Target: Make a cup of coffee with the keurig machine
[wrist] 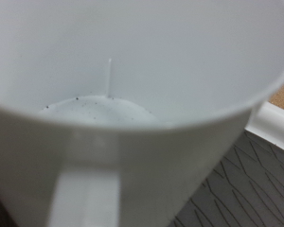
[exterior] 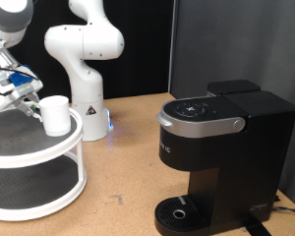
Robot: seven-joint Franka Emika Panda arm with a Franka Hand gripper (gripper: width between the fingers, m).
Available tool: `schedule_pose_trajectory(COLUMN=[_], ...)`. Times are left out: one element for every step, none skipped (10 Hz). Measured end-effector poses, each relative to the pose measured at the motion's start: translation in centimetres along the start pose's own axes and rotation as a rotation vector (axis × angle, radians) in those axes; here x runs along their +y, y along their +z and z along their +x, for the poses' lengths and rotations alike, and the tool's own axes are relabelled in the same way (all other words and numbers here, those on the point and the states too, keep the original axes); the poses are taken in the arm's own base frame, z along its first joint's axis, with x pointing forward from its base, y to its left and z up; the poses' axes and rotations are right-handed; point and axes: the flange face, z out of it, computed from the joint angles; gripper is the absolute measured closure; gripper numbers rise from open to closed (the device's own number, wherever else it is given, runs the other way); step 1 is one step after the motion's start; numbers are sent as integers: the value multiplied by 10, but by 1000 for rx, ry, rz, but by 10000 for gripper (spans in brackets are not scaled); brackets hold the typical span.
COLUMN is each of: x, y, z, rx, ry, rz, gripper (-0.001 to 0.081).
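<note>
The white cup [exterior: 55, 114] stands on the top tier of a round white two-tier stand [exterior: 29, 157] at the exterior view's left. My gripper [exterior: 28, 101] is right beside the cup on its left side, at handle height. In the wrist view the cup [wrist: 151, 76] fills the picture, very close, with its handle [wrist: 80, 189] towards the camera and dark specks inside; my fingers do not show there. The black keurig machine [exterior: 221, 147] stands at the exterior view's right with its lid down and its round drip tray [exterior: 177, 211] bare.
A white robot arm base [exterior: 86, 98] stands behind the stand, with a blue light at its foot. The stand's top has a dark patterned mat [wrist: 246, 180] and a raised white rim [wrist: 275, 118]. Wooden tabletop [exterior: 128, 167] lies between the stand and the machine.
</note>
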Motion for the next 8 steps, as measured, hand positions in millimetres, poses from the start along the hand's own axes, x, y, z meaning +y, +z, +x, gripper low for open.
schedule_pose_trajectory(x=[0, -1, -1, -1, -1, -1, -2, -4], y=[1, 1, 2, 2, 2, 1, -1, -4], z=[-1, -1, -2, -2, -2, -3, -5, -5], rx=[0, 0, 0, 0, 1, 3, 3, -11], ry=[-5, -10, -13, -12, -12, -7, 6, 40], rz=[2, 3, 5, 6, 6, 2, 3, 15], gripper=[484, 484, 687, 734, 734, 734, 734, 734])
